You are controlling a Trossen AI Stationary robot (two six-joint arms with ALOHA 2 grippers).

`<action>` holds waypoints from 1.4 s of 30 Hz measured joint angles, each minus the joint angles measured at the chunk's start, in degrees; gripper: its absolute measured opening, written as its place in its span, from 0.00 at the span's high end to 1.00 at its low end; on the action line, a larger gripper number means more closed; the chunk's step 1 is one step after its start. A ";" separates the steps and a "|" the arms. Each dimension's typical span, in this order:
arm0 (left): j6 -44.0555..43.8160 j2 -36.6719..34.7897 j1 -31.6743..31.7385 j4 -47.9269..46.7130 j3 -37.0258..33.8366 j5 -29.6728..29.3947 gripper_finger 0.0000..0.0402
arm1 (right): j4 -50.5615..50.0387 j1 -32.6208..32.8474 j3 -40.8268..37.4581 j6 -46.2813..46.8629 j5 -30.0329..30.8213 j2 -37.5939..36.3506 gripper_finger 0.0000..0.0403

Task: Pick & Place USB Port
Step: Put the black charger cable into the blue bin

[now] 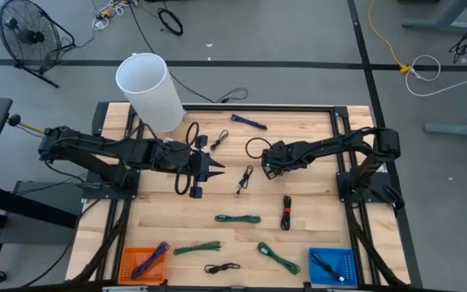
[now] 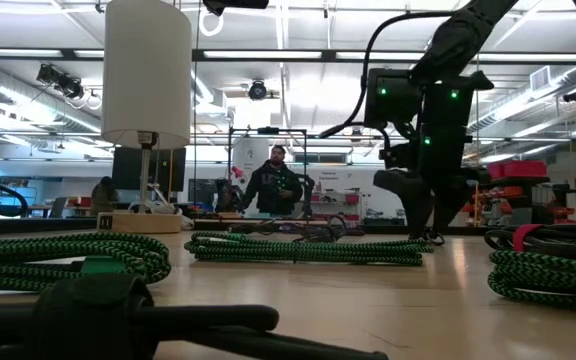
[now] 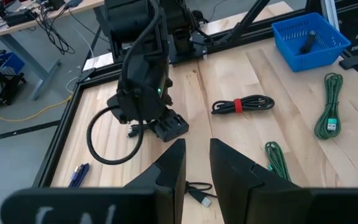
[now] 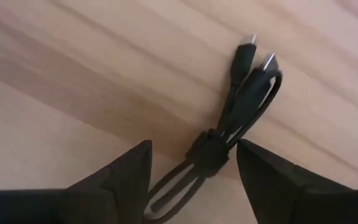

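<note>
A: Where is the black USB cable (image 4: pixel 229 118)?

B: Mid-worktop, lying between the right gripper (image 4: pixel 194 165)'s spread fingers.

A: The risk?

B: Closing off-centre could pinch one loop, so the bundle may slip. The left gripper (image 3: pixel 196 168) waits nearby, narrowly parted, holding nothing.

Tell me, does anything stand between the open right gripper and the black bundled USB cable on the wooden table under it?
Nothing visible does. In the right wrist view the right gripper hangs open over the black bundled USB cable, which lies alone on the bare wooden table between its fingers.
</note>
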 joint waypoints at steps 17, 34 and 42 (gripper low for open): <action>-0.31 0.00 -0.01 -0.18 0.00 0.02 0.81 | -2.73 -0.37 0.02 -2.98 -0.99 0.48 0.95; -0.31 0.00 0.00 -0.30 0.00 0.02 0.81 | -12.83 0.78 0.02 -11.93 -15.84 -15.96 0.97; -0.31 0.00 0.00 -1.14 0.00 0.00 0.81 | -16.91 11.21 0.04 -5.11 -28.69 -27.56 0.97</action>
